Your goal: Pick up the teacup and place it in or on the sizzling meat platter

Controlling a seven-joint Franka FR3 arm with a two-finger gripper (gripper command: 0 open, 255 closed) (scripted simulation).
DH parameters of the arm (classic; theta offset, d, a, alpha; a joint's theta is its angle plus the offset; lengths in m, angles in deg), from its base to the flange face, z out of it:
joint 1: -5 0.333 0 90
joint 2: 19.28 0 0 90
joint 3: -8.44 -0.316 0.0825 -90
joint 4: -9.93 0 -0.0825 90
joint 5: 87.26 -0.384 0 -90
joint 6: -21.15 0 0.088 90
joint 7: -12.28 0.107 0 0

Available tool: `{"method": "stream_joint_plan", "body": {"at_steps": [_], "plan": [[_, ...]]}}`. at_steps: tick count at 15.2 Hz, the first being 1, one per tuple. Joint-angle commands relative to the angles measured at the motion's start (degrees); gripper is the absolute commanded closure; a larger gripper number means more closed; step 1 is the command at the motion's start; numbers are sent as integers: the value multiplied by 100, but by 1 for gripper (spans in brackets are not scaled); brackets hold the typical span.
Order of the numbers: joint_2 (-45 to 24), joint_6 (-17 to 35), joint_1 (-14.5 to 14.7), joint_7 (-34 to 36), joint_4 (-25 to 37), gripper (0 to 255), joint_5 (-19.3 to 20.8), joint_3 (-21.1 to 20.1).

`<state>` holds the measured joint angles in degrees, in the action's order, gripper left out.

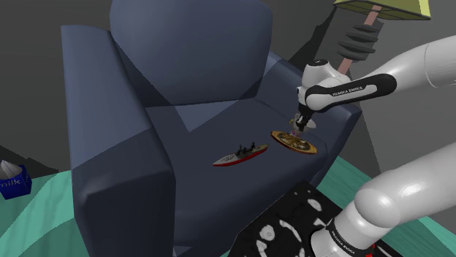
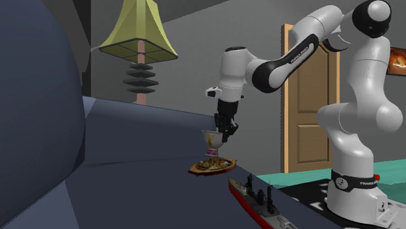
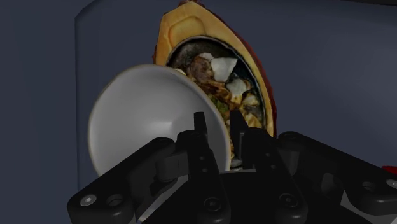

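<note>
One cup: we log the pale flared teacup point(image 2: 211, 138) above the oval brown meat platter point(image 2: 213, 166).
Hold: black two-finger gripper point(image 2: 225, 134) clamped on its rim.

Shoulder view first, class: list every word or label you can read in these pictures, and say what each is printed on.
"FRANKA EMIKA": on the arm's forearm.
"milk": on the blue carton.
Print on the arm's lowest link: too small to read.
White marks on the stand: not legible.
</note>
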<state>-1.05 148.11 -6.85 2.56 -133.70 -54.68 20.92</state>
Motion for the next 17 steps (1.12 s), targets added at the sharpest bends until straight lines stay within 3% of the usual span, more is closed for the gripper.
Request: {"method": "stream_joint_plan", "body": {"at_steps": [1, 2, 3, 8, 12, 17], "plan": [[-7, -1, -4, -1, -5, 255, 1, 5], [-7, -1, -5, -1, -5, 255, 1, 4], [-10, 1, -5, -2, -4, 0, 1, 6], [-7, -1, -5, -1, -5, 0, 1, 4], [386, -784, 154, -108, 336, 0, -266, -213], [386, -784, 153, -108, 336, 0, -266, -214]]}}
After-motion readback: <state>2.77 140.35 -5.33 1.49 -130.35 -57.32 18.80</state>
